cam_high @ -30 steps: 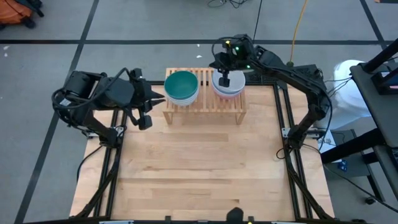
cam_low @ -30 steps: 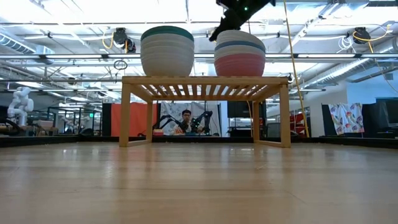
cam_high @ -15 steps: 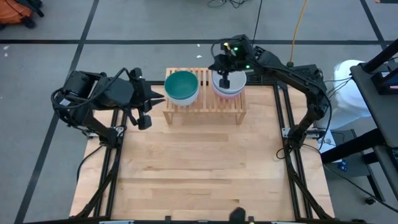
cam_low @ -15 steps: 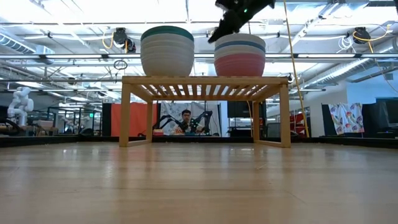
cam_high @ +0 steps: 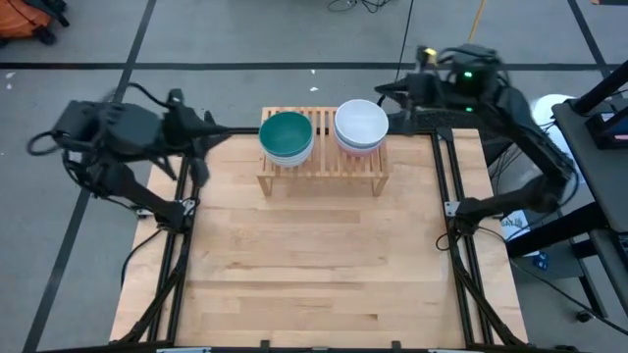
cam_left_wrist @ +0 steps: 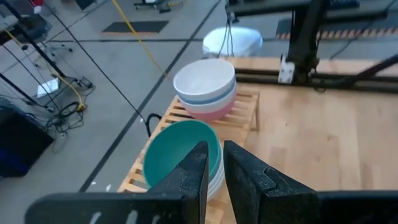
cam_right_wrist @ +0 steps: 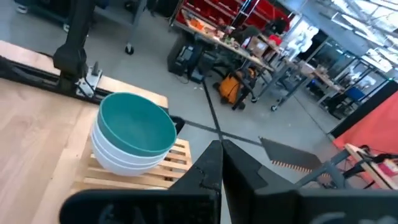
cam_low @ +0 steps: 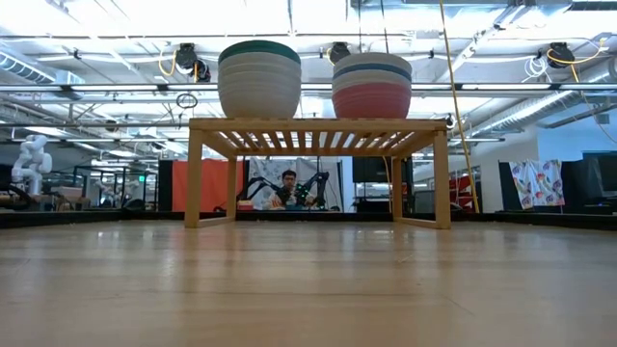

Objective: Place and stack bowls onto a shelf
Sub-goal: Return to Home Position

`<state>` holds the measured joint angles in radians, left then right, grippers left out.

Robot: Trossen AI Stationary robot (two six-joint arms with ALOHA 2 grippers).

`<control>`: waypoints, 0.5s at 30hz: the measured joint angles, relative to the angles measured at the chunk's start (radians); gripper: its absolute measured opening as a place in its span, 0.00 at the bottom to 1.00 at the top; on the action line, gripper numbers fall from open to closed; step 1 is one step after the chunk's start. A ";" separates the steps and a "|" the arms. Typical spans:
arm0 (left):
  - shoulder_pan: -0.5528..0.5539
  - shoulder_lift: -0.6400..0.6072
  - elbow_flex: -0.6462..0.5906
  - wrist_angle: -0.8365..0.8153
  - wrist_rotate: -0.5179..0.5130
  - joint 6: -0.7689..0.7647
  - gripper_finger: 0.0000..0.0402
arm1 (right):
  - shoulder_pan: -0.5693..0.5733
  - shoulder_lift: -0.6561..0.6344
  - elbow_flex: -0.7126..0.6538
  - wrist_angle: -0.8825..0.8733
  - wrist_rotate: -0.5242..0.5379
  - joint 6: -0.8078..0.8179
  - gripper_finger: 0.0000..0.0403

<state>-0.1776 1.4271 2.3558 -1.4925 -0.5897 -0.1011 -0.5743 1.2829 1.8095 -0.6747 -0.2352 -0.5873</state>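
The shelf [cam_high: 324,163] stands at the far edge of the worktop [cam_high: 314,265] with two stacks on it. One is topped by the teal bowl [cam_high: 286,134], the other by a white bowl [cam_high: 361,122] over blue, white and pink ones. The left pincer [cam_left_wrist: 212,177] is off the shelf's left end, almost closed and empty. The right pincer [cam_right_wrist: 219,167] is beyond the right end, closed on nothing.

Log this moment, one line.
teal green bowl tops left stack | white bowl tops right stack | left gripper, right gripper: off light wooden slatted shelf
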 joint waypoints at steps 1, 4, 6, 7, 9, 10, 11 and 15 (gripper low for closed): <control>0.000 -0.014 0.000 0.000 -0.001 -0.006 0.14 | 0.000 -0.020 0.000 -0.012 0.000 0.000 0.00; -0.002 -0.050 0.000 -0.003 -0.003 0.003 0.14 | 0.000 -0.074 -0.002 -0.019 0.002 0.000 0.00; -0.002 -0.071 0.000 -0.008 -0.002 0.014 0.14 | 0.000 -0.115 -0.002 -0.017 0.002 0.002 0.00; -0.002 -0.083 0.000 -0.010 -0.002 0.018 0.14 | 0.000 -0.135 -0.002 -0.016 0.002 0.008 0.00; -0.002 -0.106 0.000 -0.010 -0.002 0.025 0.14 | 0.000 -0.168 -0.001 -0.005 0.002 0.055 0.00; -0.002 -0.118 0.000 -0.014 -0.002 0.036 0.14 | 0.000 -0.183 -0.001 0.001 0.001 0.090 0.00; -0.002 -0.129 0.000 -0.023 -0.002 0.049 0.14 | 0.000 -0.196 -0.001 0.008 0.001 0.126 0.00; -0.002 -0.171 0.000 -0.056 -0.002 0.090 0.14 | 0.000 -0.242 -0.001 0.027 0.002 0.180 0.00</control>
<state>-0.1799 1.2557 2.3562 -1.5487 -0.5915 -0.0112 -0.5742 1.0407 1.8084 -0.6476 -0.2334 -0.4076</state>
